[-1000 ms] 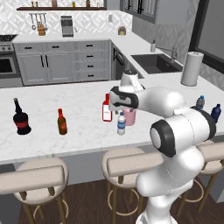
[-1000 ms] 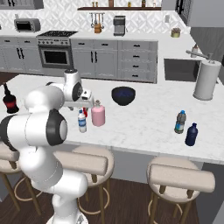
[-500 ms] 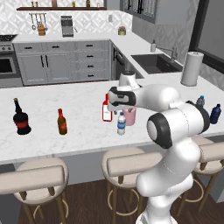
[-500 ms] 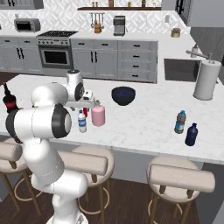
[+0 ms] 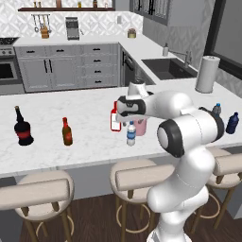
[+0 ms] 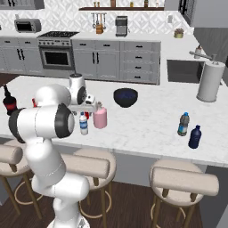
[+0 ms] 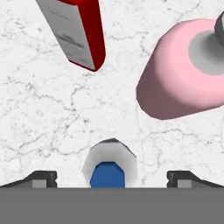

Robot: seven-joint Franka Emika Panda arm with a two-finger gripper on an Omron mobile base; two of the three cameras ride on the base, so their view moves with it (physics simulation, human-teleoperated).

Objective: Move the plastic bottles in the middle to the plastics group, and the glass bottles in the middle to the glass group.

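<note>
Marble island counter point(image 5: 90, 118) — grey cabinets point(image 5: 66, 71) behind.

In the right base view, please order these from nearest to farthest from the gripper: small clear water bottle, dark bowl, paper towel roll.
1. Small clear water bottle, just below the open gripper.
2. Dark bowl, behind it toward the counter's middle.
3. Paper towel roll, far right beside the sink.

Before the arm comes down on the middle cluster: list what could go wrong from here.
1. The open gripper straddles the small clear blue-capped water bottle, low in the hand view; a descent might clip its cap.
2. The squat pale pink bottle and slim red bottle stand close; spread fingers could nudge either.
</note>
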